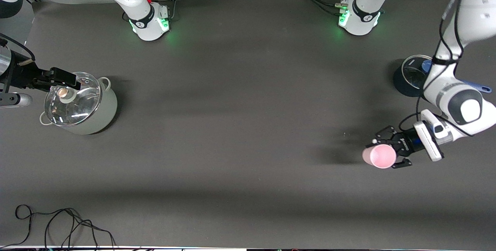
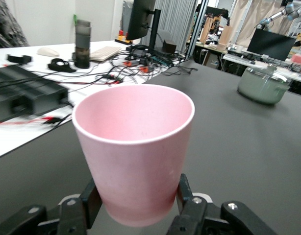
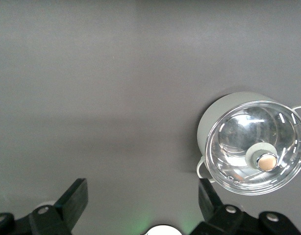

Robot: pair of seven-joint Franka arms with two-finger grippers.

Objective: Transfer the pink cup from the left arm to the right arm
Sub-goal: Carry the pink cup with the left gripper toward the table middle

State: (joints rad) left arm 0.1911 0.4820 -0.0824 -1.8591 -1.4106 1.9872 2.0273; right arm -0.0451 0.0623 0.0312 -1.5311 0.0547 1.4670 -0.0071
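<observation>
The pink cup is held near its base between the claw fingers of my left gripper, above the table at the left arm's end, with its mouth open and empty. In the left wrist view the cup fills the middle, and the left gripper is shut on its lower part. My right gripper is over the rim of the lidded grey pot at the right arm's end. In the right wrist view the right gripper is open and empty.
The grey pot has a glass lid with a knob. A dark blue pot with a glass lid stands under the left arm's elbow. A loose black cable lies at the table's near edge toward the right arm's end.
</observation>
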